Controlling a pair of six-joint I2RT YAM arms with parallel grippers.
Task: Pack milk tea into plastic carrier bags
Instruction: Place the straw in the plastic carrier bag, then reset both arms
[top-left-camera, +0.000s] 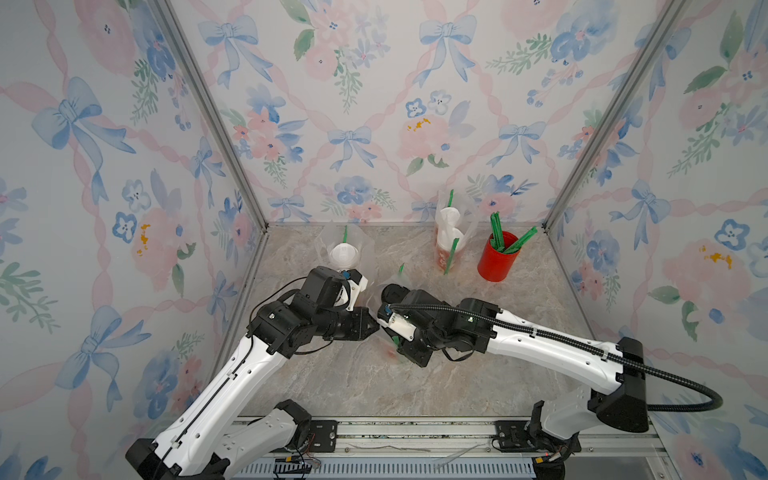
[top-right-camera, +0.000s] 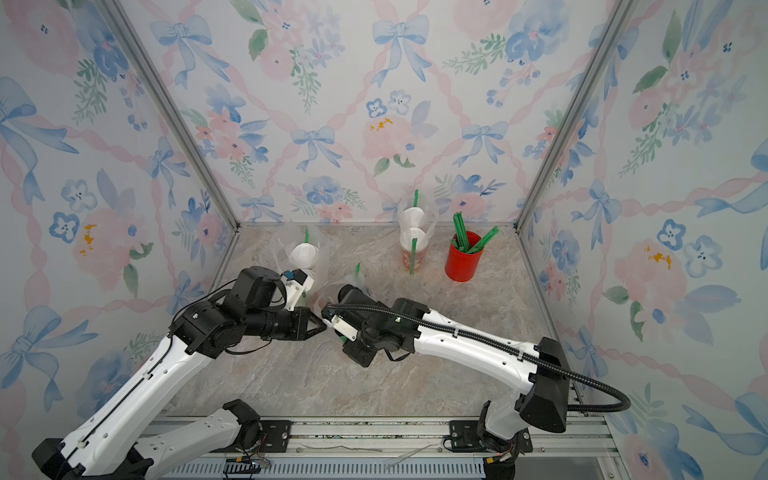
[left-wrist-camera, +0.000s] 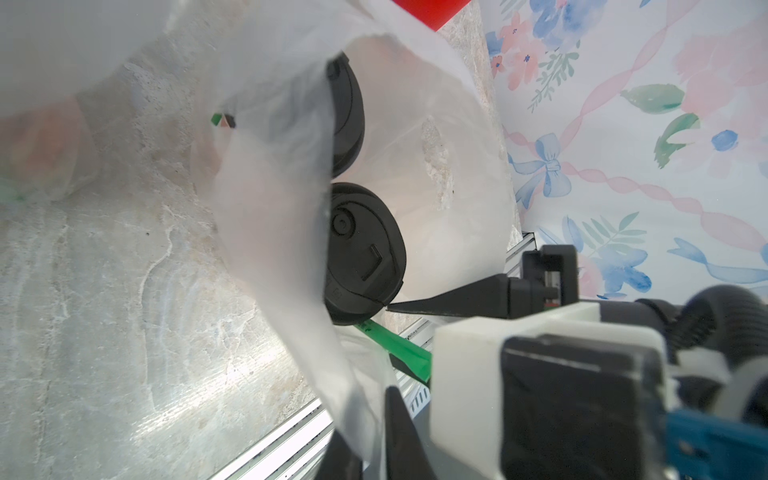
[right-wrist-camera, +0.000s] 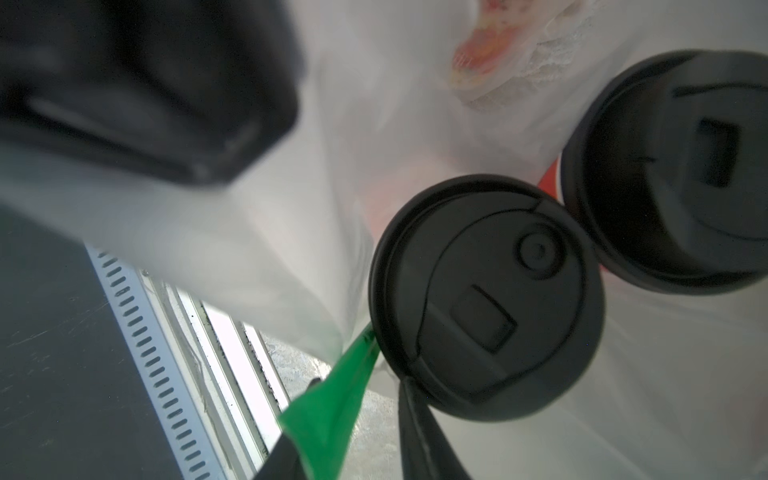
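Right wrist view shows a black-lid cup touching a second black-lid cup. Both stand inside a see-through bag. The right gripper is loose, with its two fingers apart just by the nearer lid. A green straw lies against one finger and pokes down beside that lid.

In the left wrist view the bag's thin edge hangs between the fingers of the left gripper. One finger is half hidden behind the plastic, so I cannot tell if they pinch it or not.

In both top views this bag is mostly hidden. It is well apart from the red cup of straws and nearer the robot. Just beside the red cup stands another bag with two white-lid cups. A third bag with a white-lid cup stands farther from the red cup, by the back wall.
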